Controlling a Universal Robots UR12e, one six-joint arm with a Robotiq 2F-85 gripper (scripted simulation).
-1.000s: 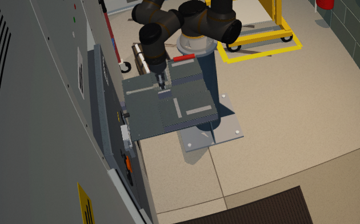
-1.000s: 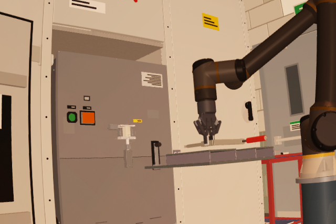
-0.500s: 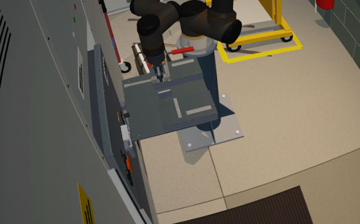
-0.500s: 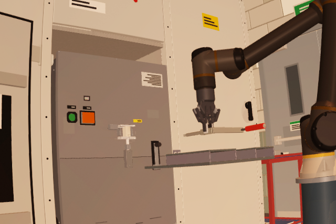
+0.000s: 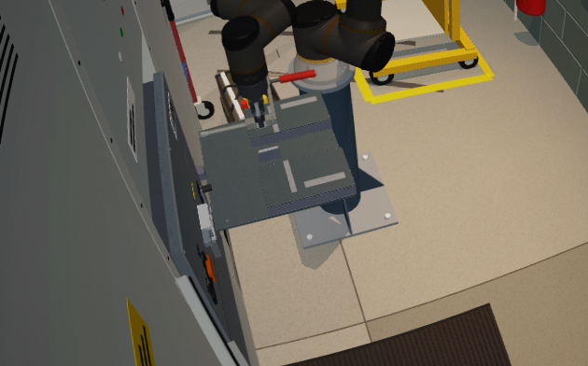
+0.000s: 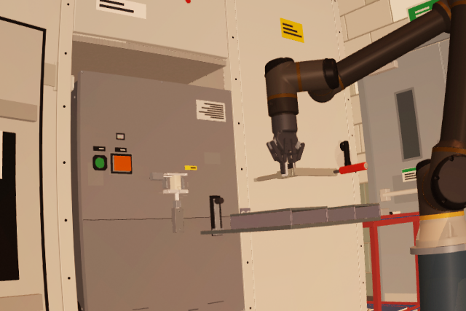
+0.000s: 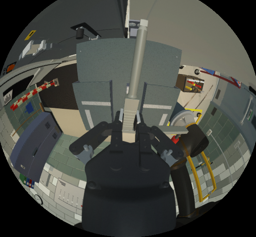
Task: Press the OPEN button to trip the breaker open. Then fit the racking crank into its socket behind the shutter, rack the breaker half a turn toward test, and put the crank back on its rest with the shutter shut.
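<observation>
The racking socket is hidden behind the pale shutter [image 6: 175,183] on the grey breaker front, below and right of the orange button [image 6: 121,164] and green button [image 6: 99,163]. The racking crank [image 6: 301,172], a pale bent bar with a red handle [image 6: 353,168], is clamped in my closed gripper [image 6: 286,172] and hangs level above the grey shelf [image 6: 297,217]. From the wrist camera the crank's round shaft [image 7: 138,59] points away from the fingers [image 7: 129,126] toward the cabinet. From the side camera the red handle [image 5: 297,76] sticks out toward the arm's pedestal.
The shelf's raised rest blocks [image 5: 296,154] lie under the crank. A small black lever [image 6: 215,211] stands on the breaker front by the shelf's left end. A yellow trolley [image 5: 431,51] and a red-framed stand [image 6: 391,258] sit behind the arm's pedestal [image 5: 342,140].
</observation>
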